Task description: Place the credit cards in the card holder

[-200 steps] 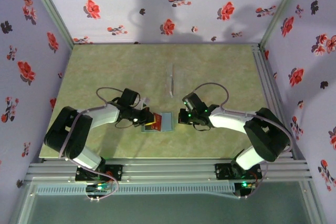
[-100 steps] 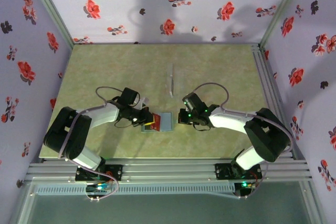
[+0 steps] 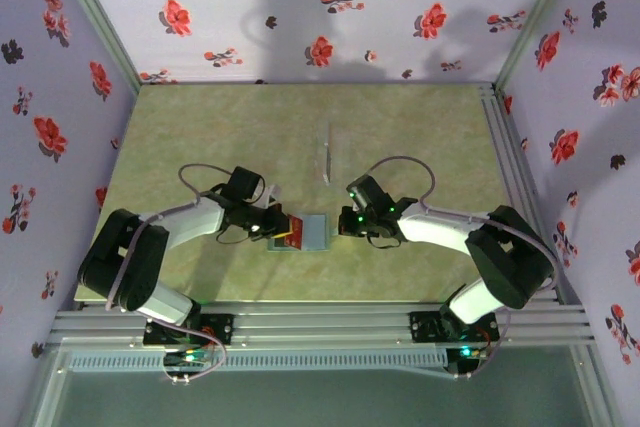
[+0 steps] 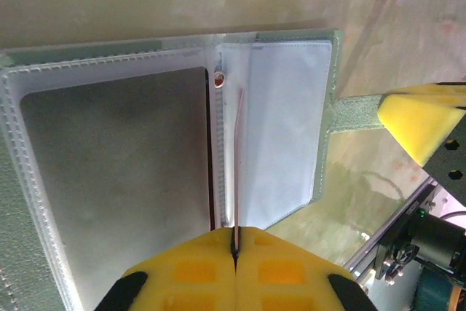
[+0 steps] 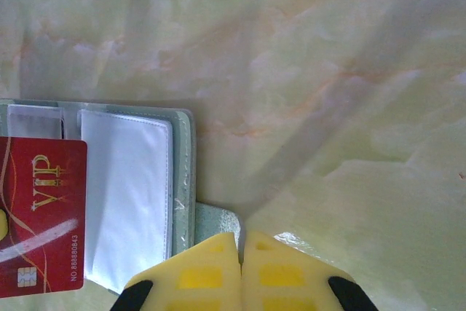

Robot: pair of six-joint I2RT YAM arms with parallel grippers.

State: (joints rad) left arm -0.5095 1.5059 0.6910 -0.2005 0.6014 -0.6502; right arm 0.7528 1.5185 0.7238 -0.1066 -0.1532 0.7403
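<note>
The red card (image 5: pixel 40 216), one of the credit cards, is held over the open card holder (image 5: pixel 187 180), which lies flat on the counter (image 3: pixel 250 137) between the two arms. In the left wrist view the card (image 4: pixel 237 172) is seen edge-on as a thin line running straight away from the fingertips, just above the fold between the dark panel (image 4: pixel 116 180) and the pale pocket (image 4: pixel 284 107). Its long axis is lined up with the long side of that pocket, and how steeply it is tilted cannot be told.

The card is pinched at its near end by the left gripper (image 4: pixel 234 249), whose yellow pads are pressed together on it. This arm is judged to be the one that must slide the card in, since the pocket lies directly ahead of it. Which edge of the pocket is open cannot be made out.

The right gripper (image 5: pixel 241 264) is closed on the end of the holder's strap tab (image 4: pixel 357 111), apparently pinching it to hold the holder.
</note>
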